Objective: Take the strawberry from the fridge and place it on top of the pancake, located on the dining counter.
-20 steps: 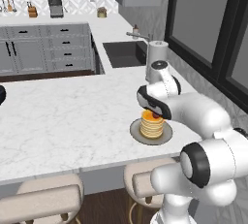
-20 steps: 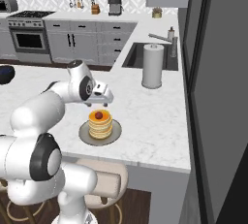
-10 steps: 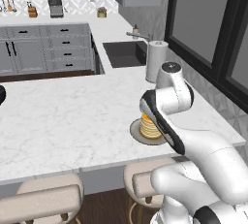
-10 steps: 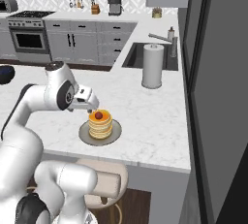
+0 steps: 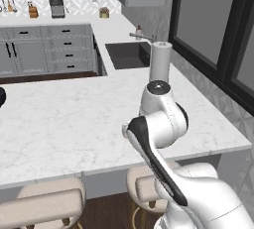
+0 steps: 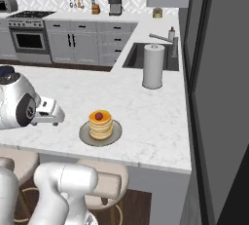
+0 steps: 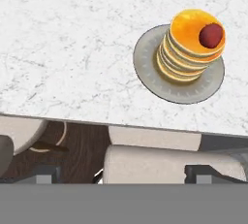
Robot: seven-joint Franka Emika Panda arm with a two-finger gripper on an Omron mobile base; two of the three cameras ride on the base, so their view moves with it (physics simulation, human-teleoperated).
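A stack of golden pancakes (image 6: 100, 126) (image 7: 193, 42) stands on a grey plate (image 6: 85, 136) (image 7: 150, 68) near the front edge of the white marble dining counter (image 6: 146, 117) (image 5: 64, 124). On top of the stack lies the small red strawberry (image 6: 99, 116) (image 7: 211, 35). My gripper (image 6: 44, 121) (image 7: 126, 173) hangs open to the left of the plate, over the counter's front edge, with nothing between its fingertips (image 7: 209, 171). In the left base view my arm covers the plate. The fridge is out of view.
A white paper towel roll (image 6: 153, 66) (image 5: 160, 60) stands by the dark inset sink (image 6: 138, 56) (image 5: 126, 54). Beige stools (image 5: 44, 205) (image 7: 155, 157) sit under the counter's front edge. A dark round thing (image 5: 1, 96) lies at the counter's left edge. Grey cabinets (image 6: 82, 46) line the back.
My arm has drawn back from over the pancake stack toward the counter's front edge and to the left. The strawberry stays on the stack. The gripper has stayed open.
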